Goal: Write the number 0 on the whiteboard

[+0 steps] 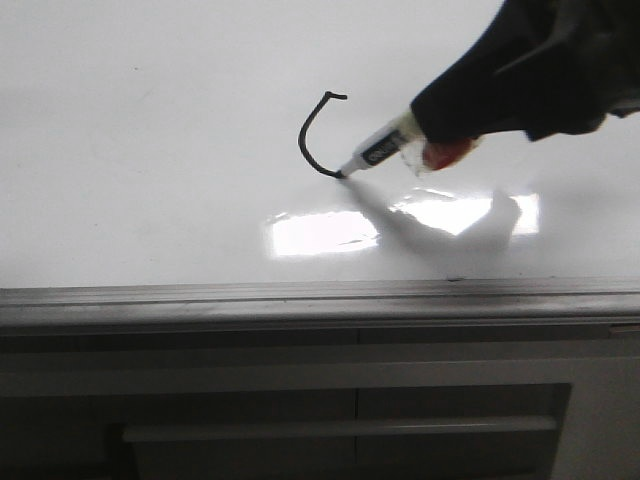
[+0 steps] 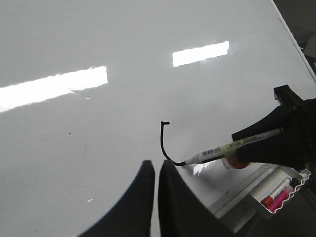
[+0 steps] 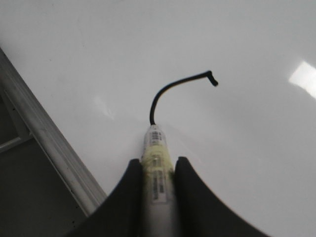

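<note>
Glossy whiteboard (image 1: 150, 150) fills the scene, its grey edge strip nearest the robot. Reaching in from the right, the right hand (image 3: 157, 170) grips a marker (image 1: 375, 152), angled down-left, tip touching the half-drawn number 0 (image 1: 315, 135). Over the board, the left hand (image 2: 157, 170) hovers, fingers nearly together, holding nothing.

One whiteboard (image 1: 150, 150), one marker (image 1: 378, 152), one partial stroke (image 1: 312, 140), two spare markers (image 2: 276, 195) in one tray (image 2: 302, 180)

The whiteboard (image 1: 150, 150) is looking super glossy and smooth, throwing back bright glare, with a dull grey metal-looking edge strip (image 1: 300, 297). The marker (image 3: 157, 168) is looking like smooth plastic, and the gripper fingers (image 3: 190, 197) are looking matt black.
</note>
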